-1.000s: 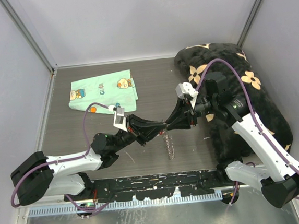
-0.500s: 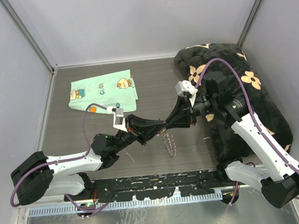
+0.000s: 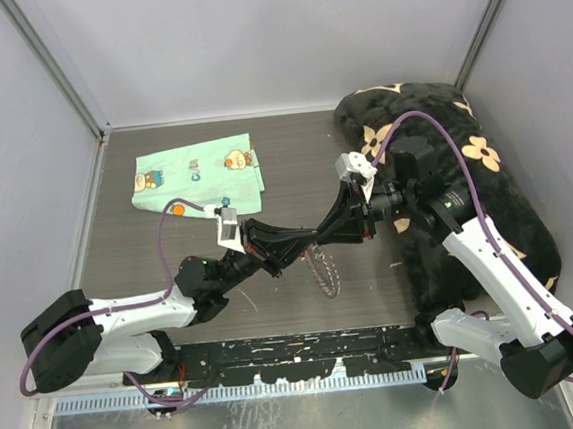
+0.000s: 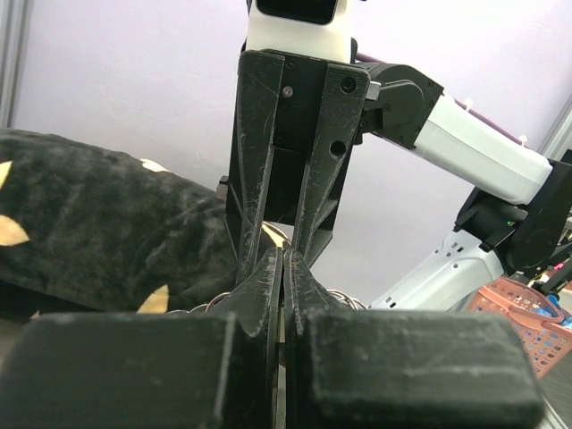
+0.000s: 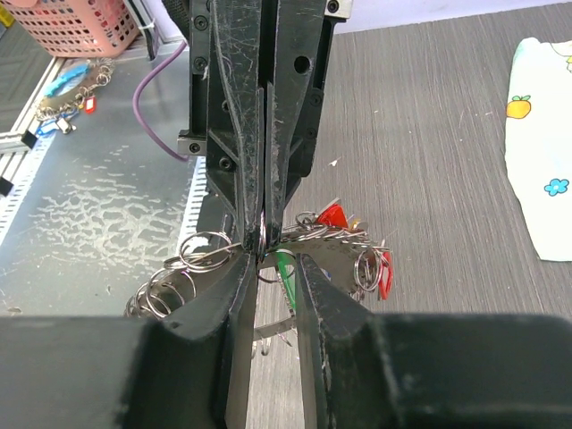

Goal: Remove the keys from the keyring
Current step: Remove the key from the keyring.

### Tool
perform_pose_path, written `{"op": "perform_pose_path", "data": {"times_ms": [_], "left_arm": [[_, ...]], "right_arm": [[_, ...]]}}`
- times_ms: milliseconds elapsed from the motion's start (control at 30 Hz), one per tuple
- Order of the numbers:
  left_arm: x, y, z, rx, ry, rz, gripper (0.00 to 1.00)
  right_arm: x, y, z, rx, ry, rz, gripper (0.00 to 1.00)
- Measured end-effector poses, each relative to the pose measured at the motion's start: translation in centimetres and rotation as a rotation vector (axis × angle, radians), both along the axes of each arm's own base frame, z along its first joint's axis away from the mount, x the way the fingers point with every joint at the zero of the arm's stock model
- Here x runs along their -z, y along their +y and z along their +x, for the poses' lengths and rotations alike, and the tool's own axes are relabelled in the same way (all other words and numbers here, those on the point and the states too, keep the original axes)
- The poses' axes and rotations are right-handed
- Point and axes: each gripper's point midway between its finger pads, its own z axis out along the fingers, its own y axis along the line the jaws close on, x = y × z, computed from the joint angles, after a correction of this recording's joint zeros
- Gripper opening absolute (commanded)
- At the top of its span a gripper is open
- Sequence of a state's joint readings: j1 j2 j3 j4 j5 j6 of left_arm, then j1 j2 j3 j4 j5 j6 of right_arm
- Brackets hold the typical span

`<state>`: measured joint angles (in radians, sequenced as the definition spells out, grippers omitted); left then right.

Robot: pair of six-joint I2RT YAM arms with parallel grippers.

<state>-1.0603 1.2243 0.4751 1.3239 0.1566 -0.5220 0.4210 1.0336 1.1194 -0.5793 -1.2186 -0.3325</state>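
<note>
left gripper (image 3: pixel 307 239) clamped on keyring (image 3: pixel 324 269), right gripper (image 3: pixel 326 236) meeting it

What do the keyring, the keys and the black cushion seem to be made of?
The keyring: thin metal wire, shiny silver, glinting. The keys: heads probably plastic, glossy red and green. The black cushion: plush fabric, fuzzy matte pile.

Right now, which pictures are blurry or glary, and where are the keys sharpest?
Top view: evenly lit, sharp, but the keyring is tiny. Left wrist view: the left end effector blurs up close. Right wrist view: the right end effector blurs too, the keys are sharpest, sheen on the metal sheet.
</note>
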Motion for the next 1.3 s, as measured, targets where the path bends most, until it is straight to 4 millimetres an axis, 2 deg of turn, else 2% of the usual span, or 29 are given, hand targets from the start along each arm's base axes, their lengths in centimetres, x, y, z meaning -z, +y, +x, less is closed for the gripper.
{"op": "perform_pose_path", "data": {"times_ms": [167, 333, 767, 1300], "left_arm": [[0.07, 0.0, 0.13, -0.012, -0.01, 0.006, 0.0], [0.14, 0.03, 0.27, -0.023, -0.012, 0.01, 0.0], [0.21, 0.19, -0.01, -0.024, -0.02, 0.023, 0.0], [0.33, 0.15, 0.03, -0.025, -0.017, 0.027, 0.0]], "right_arm": [[0.05, -0.14, 0.35, 0.016, 0.002, -0.002, 0.05], [0.02, -0.3, 0.51, 0.022, 0.004, 0.0, 0.24], [-0.14, -0.3, 0.35, 0.005, 0.009, 0.017, 0.37], [-0.2, -0.35, 0.18, -0.001, 0.012, 0.025, 0.37]]}}
